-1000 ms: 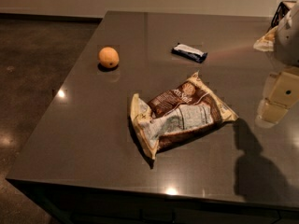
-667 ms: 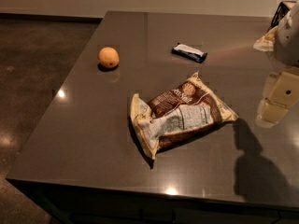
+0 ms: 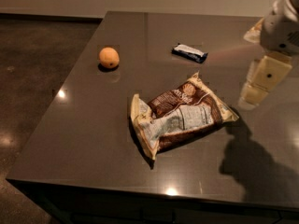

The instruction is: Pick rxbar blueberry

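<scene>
blue snack bar [image 3: 189, 52]: flat on far part of surface [image 3: 93, 139], untouched | bag [image 3: 180, 113] nearer the front, orange [image 3: 109, 58] well to the left | pincer [image 3: 260, 80]: at right edge, well apart from bar; how open, cannot tell | change: pincer moved slightly left and up in the last second, so the reach looks begun

The end effector [image 3: 256, 85], hanging over the right side of the tabletop [image 3: 93, 125], has shifted slightly left and upward in the view, a little nearer the rxbar blueberry [image 3: 189, 52] than before.
</scene>
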Robot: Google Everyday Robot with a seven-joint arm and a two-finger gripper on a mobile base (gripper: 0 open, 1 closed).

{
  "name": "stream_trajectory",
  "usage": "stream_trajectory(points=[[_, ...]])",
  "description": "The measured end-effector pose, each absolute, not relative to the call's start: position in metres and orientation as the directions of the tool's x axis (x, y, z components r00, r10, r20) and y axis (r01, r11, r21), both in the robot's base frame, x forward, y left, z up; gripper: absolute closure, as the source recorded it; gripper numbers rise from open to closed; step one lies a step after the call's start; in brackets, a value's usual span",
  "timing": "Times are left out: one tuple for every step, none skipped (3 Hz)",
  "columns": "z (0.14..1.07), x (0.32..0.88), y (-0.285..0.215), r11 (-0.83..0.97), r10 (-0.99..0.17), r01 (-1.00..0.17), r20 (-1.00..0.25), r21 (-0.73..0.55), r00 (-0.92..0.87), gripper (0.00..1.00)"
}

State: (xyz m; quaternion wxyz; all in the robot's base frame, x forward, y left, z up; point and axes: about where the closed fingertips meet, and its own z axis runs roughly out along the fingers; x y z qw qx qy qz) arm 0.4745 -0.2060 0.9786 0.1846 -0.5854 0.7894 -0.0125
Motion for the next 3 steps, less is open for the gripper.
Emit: stream_trajectory(points=[[0.979,0.521,-0.195,0.343,-0.907,-0.909,-0.335,-0.236,-0.256,0.00],[0.981,0.568,-0.181,0.387,-0.879,-0.893,-0.384,-0.231,-0.282,0.00],[0.983,0.613,-0.168,0.448,-0.842,-0.867,-0.430,-0.219,-0.327,0.00]])
